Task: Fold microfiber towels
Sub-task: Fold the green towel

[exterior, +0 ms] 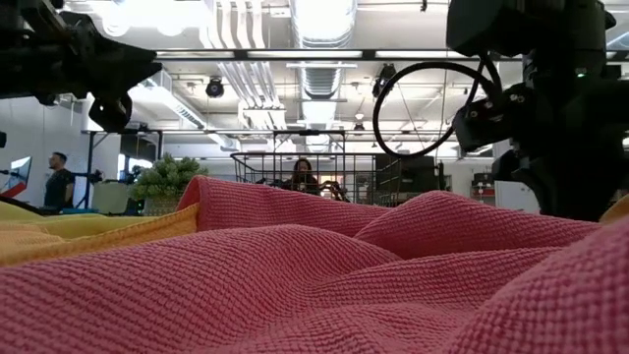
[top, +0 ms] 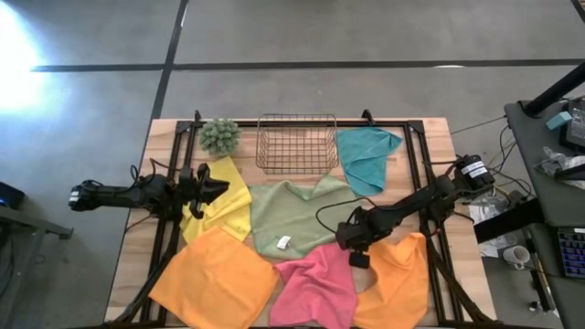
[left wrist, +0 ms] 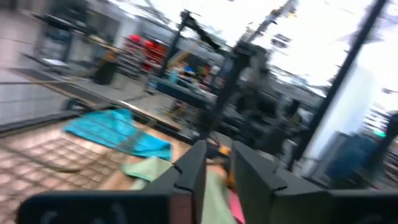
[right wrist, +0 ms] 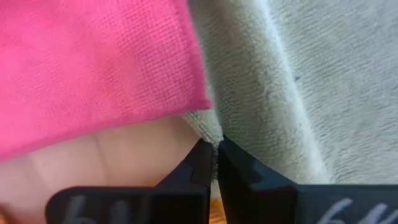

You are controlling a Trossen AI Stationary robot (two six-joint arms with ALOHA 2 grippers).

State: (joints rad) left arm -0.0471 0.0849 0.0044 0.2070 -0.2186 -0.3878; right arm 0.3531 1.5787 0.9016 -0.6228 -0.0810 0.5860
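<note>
Six towels lie spread on the wooden table: yellow (top: 228, 206), sage green (top: 292, 215) with a white tag (top: 283, 243), pink (top: 315, 288), teal (top: 366, 157) and two orange ones (top: 215, 283) (top: 402, 274). The pink towel's corner (right wrist: 186, 93) overlaps the sage one. My right gripper (top: 355, 249) is down at the sage towel's near right edge, beside the pink towel, with its fingers shut (right wrist: 215, 148). My left gripper (top: 222, 187) hovers above the yellow towel, slightly open and empty (left wrist: 219, 155). My right gripper pinches the sage green towel's hemmed edge (right wrist: 208, 130) between its two fingertips, just past the pink towel's corner. The fingers come from above, pointing down. The towel lies flat on the table; how many layers are held I cannot tell.
A wire basket (top: 295, 142) stands at the table's far middle, with a fuzzy green plant ball (top: 219, 135) to its left. A black frame (top: 416, 164) runs along the table's sides. People show in the room beyond (exterior: 59, 177).
</note>
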